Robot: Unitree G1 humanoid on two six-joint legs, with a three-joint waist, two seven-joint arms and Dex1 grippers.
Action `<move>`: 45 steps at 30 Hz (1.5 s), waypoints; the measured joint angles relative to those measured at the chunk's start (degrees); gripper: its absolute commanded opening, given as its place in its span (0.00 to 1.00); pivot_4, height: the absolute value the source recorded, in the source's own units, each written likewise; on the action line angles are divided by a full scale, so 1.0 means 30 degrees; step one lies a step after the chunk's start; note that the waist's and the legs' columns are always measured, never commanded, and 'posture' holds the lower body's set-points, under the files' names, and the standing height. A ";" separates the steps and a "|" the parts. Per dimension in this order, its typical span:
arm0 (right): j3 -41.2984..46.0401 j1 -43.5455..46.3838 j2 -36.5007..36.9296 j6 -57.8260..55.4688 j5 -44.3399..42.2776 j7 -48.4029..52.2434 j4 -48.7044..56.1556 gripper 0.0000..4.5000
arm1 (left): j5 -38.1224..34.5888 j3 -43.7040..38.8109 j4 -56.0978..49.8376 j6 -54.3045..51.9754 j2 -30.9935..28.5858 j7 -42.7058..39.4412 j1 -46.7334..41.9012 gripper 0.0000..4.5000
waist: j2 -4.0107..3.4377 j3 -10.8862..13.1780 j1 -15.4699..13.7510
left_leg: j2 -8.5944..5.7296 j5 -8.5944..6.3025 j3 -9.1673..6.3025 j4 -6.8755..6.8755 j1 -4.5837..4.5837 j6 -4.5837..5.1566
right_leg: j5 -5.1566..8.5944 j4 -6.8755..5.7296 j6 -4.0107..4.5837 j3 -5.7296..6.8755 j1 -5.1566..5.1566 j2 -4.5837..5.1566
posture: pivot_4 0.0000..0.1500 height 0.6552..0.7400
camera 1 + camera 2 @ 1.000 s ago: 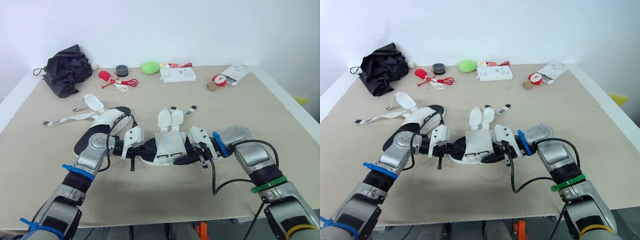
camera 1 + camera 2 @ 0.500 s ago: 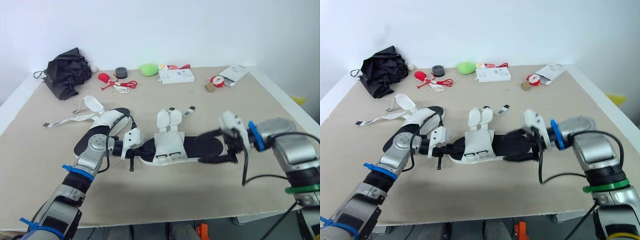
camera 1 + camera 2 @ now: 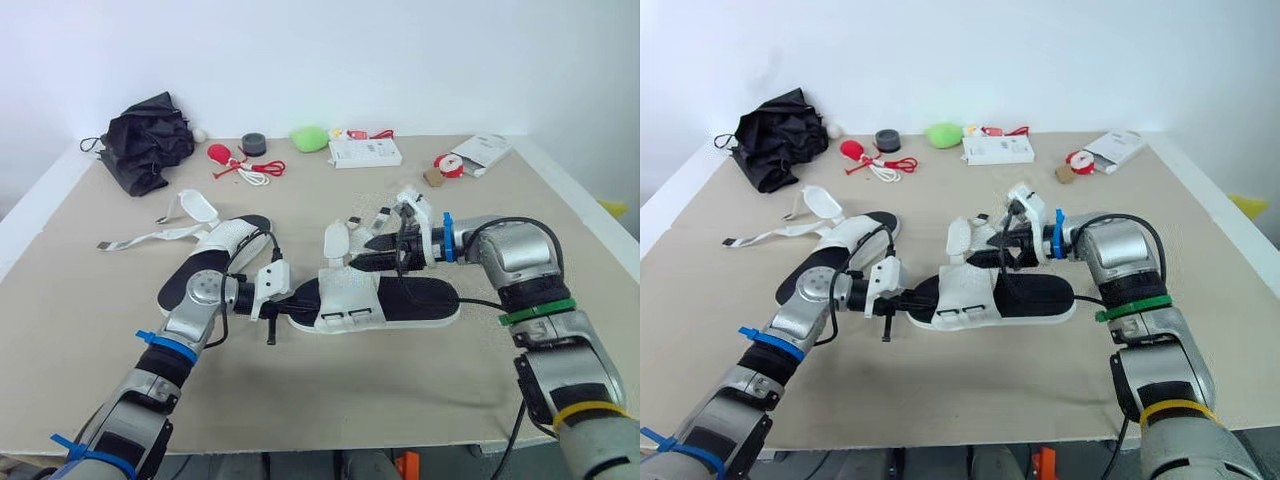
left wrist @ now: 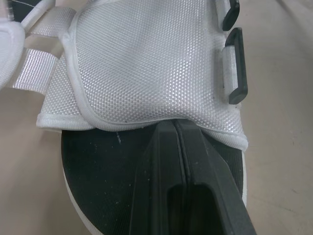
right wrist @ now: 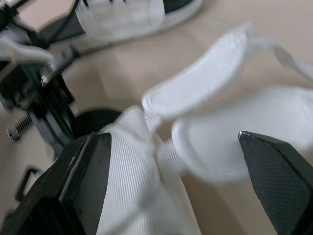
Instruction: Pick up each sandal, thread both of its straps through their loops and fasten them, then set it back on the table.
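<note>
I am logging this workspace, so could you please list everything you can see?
table: 1, beige, under everything
near sandal: 1, white, black footbed, centre
far sandal: 1, white, straps undone, further left
fabric bundle: 1, black, far left
tape roll: 1, grey, far edge
cords: red, white, by tape roll
green lump: 1, far edge
flat box: 1, white, far edge
second box: 1, white, far right
left gripper: 1, black, shut, near sandal's left end
right gripper: 1, black, open, at its straps

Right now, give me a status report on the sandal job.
Left gripper shut, tips against sandal upper. Right gripper open around its loose strap flaps. Sandal flat on table, straps unfastened. Second sandal beside left arm.
</note>
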State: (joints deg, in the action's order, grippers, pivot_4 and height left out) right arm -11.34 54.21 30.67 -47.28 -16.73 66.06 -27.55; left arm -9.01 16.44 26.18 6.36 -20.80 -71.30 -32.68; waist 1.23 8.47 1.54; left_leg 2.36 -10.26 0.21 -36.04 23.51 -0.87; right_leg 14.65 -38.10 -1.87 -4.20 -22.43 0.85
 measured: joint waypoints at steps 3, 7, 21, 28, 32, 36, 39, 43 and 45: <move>0.0108 0.0470 -0.0412 0.0625 0.0043 -0.0099 -0.1111 0.99 | 0.0000 -0.0006 -0.0235 -0.0010 -0.0030 0.0238 0.0186 0.00 | -0.0001 0.0002 -0.0001 | 0.0005 0.0001 -0.0005 0.0001 -0.0003 0.0000 | -0.0003 0.0000 0.0008 0.0006 0.0000 -0.0003 | 1.00 1.00; 0.1269 0.0942 0.0430 0.0895 -0.0330 0.0280 -0.1374 0.99 | -0.0001 -0.0007 -0.0793 -0.0126 -0.0156 0.0344 0.0476 0.00 | -0.0003 0.0003 0.0004 | 0.0001 -0.0001 0.0009 0.0046 0.0003 -0.0002 | 0.0020 0.0005 0.0006 -0.0004 -0.0013 0.0000 | 1.00 1.00; 0.2186 0.0639 0.0757 0.1213 0.0109 -0.0225 -0.2639 0.99 | -0.0029 -0.0265 -0.1394 -0.0140 -0.0704 0.0397 0.1023 0.00 | -0.0047 -0.0020 0.0306 | 0.0067 0.0000 -0.0004 0.0171 -0.0081 0.0003 | 0.0052 0.0002 0.0115 -0.0005 -0.0004 -0.0096 | 1.00 1.00; 0.2189 0.0927 -0.0828 0.2379 0.0718 -0.0497 -0.5480 0.99 | -0.0029 -0.0271 -0.1924 -0.0231 -0.0875 0.0573 0.1316 0.00 | -0.0048 -0.0019 0.0371 | 0.0070 -0.0001 -0.0007 0.0184 -0.0077 0.0002 | 0.0059 0.0002 0.0117 -0.0005 -0.0008 -0.0104 | 1.00 1.00; 0.2297 0.1369 -0.1520 0.2915 0.0865 -0.0793 -0.6641 0.99 | -0.0029 -0.0308 -0.2213 -0.0523 -0.0968 0.0729 0.1452 0.00 | -0.0049 -0.0019 0.0407 | 0.0088 -0.0003 -0.0010 0.0191 -0.0086 0.0004 | 0.0061 0.0002 0.0128 -0.0005 -0.0009 -0.0124 | 1.00 1.00; 0.2542 0.2045 -0.2284 0.3389 0.0862 -0.1111 -0.7809 0.99 | -0.0029 -0.0332 -0.2264 -0.0607 -0.0979 0.0795 0.1482 0.00 | -0.0050 -0.0018 0.0424 | 0.0096 -0.0002 -0.0017 0.0191 -0.0091 0.0004 | 0.0053 0.0002 0.0145 -0.0004 -0.0008 -0.0134 | 1.00 1.00; 0.2980 0.2643 -0.2905 0.3838 0.0845 -0.1575 -0.8839 0.99 | -0.0029 -0.0334 -0.2288 -0.0611 -0.0978 0.0795 0.1493 0.00 | -0.0050 -0.0018 0.0427 | 0.0097 -0.0003 -0.0016 0.0191 -0.0089 0.0004 | 0.0053 0.0002 0.0146 -0.0004 -0.0008 -0.0135 | 1.00 1.00; 0.3745 0.3320 -0.3714 0.4610 0.0803 -0.2421 -1.0251 0.99 | -0.0031 -0.0357 -0.2312 -0.0631 -0.0982 0.0801 0.1505 0.00 | -0.0052 -0.0017 0.0431 | 0.0098 -0.0002 -0.0017 0.0198 -0.0090 0.0004 | 0.0054 0.0002 0.0148 -0.0005 -0.0011 -0.0137 | 1.00 1.00; 0.4191 0.3815 -0.4154 0.5118 0.0770 -0.3119 -1.1184 0.99 | -0.0032 -0.0354 -0.2321 -0.0645 -0.0979 0.0826 0.1503 0.00 | -0.0054 -0.0015 0.0428 | 0.0099 -0.0002 -0.0021 0.0200 -0.0087 0.0005 | 0.0052 0.0002 0.0151 -0.0002 -0.0011 -0.0138 | 1.00 1.00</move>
State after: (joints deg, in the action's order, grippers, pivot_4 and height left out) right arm 1.24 65.65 18.20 -31.92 -14.42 56.70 -61.10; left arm -9.11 15.37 19.22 4.42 -23.74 -68.82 -28.17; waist 1.07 8.42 2.82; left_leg 2.66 -10.27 0.14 -35.44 23.25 -0.85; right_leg 14.81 -38.09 -1.42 -4.21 -22.47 0.44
